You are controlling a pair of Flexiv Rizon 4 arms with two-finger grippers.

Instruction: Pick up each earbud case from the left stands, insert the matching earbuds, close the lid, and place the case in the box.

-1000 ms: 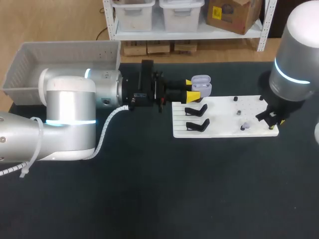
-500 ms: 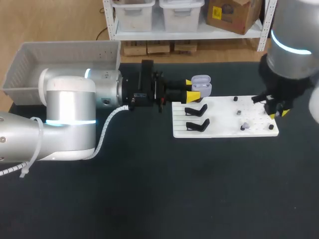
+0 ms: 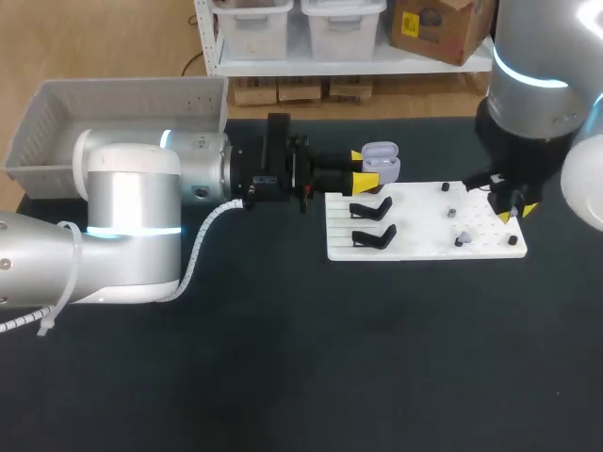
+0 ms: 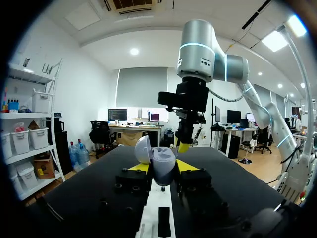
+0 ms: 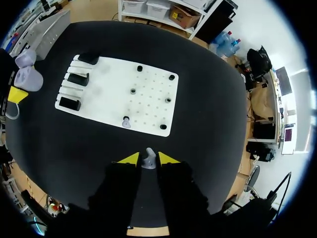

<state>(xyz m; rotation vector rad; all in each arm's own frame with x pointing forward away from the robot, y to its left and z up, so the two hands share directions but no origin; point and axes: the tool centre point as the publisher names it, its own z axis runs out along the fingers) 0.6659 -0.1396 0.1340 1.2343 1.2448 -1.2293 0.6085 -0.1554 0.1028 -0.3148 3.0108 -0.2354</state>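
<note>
Your right gripper has lifted off the white board's near right corner and now hangs over its right edge, so the pick looks done and the carry across comes next. Its fingers are closed to a narrow gap on a small grey earbud. Your left gripper clamps the open earbud case just off the board's far left corner.

The black table bears a white board; a grey box at its far-left corner.
</note>
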